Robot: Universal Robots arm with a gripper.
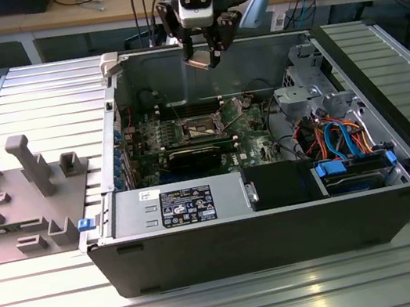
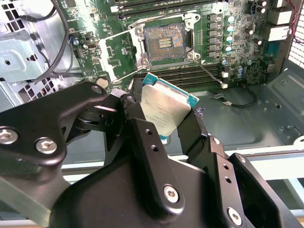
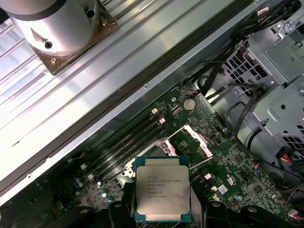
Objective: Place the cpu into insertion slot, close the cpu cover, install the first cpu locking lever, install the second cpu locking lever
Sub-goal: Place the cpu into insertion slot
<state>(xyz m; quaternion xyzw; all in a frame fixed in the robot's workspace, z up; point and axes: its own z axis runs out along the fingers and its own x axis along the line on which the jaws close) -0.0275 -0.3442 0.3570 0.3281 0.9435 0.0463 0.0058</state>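
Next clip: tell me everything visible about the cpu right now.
The cpu is a small flat square chip with a dull silvery-grey metal top bearing faint print, on a thin teal-edged base. The gripper holds it by two opposite edges between black fingers; nothing else touches it. It hangs, seemingly tilted, above the open computer case, apart from the uncovered insertion slot.

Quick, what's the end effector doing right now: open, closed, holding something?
End effector: closed on the chip, holding it in the air over the motherboard; the socket is empty.
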